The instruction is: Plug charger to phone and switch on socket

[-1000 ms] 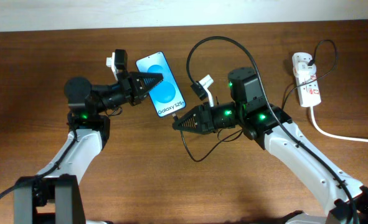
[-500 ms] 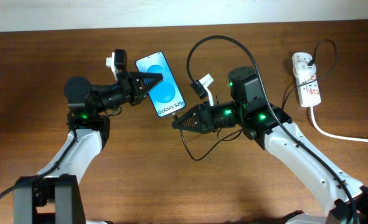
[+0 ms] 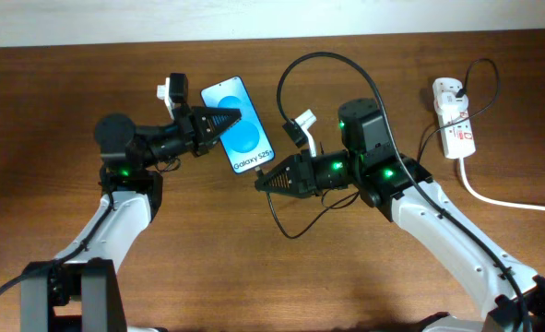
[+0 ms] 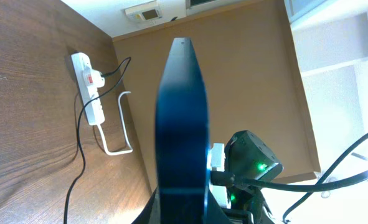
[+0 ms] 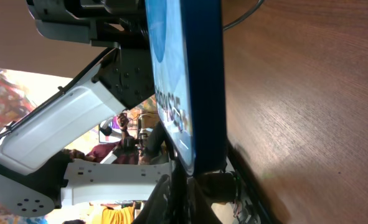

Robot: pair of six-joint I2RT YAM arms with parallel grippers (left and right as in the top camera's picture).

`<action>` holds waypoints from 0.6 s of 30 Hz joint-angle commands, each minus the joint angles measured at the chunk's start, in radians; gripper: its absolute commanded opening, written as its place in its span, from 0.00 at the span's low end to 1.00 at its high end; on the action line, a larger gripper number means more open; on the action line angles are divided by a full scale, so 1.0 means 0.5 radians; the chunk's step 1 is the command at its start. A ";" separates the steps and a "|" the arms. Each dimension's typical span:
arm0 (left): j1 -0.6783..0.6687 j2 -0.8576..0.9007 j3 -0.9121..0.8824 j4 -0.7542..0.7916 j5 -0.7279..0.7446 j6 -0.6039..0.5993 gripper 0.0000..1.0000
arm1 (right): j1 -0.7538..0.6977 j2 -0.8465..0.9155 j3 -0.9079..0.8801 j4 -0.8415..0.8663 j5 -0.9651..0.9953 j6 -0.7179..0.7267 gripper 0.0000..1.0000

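The phone (image 3: 241,129), blue screen up, is held off the table, with my left gripper (image 3: 234,118) shut on its left long edge. In the left wrist view the phone (image 4: 182,118) shows edge-on between the fingers (image 4: 160,213). My right gripper (image 3: 260,183) is shut on the charger's connector (image 5: 216,184), which sits against the bottom end of the phone (image 5: 187,74). Whether it is seated I cannot tell. The charger's black cable (image 3: 325,60) passes under the right arm toward the socket (image 3: 456,120) at the far right, where a white adapter (image 3: 446,92) is plugged in. The socket (image 4: 90,93) also shows in the left wrist view.
A thick white cord (image 3: 498,197) runs from the socket off the right edge. Slack black cable (image 3: 290,231) hangs and curls on the wood below the right gripper. Both arms meet at the table's middle.
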 commanded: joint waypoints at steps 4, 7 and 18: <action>0.001 -0.016 0.027 0.018 0.036 -0.018 0.00 | 0.001 -0.004 0.017 0.010 0.104 0.008 0.04; -0.001 -0.016 0.027 0.018 0.040 -0.018 0.00 | 0.001 -0.004 0.017 0.012 0.109 0.008 0.04; -0.001 -0.016 0.027 0.018 0.024 -0.018 0.00 | 0.001 -0.003 0.017 0.078 0.003 0.010 0.04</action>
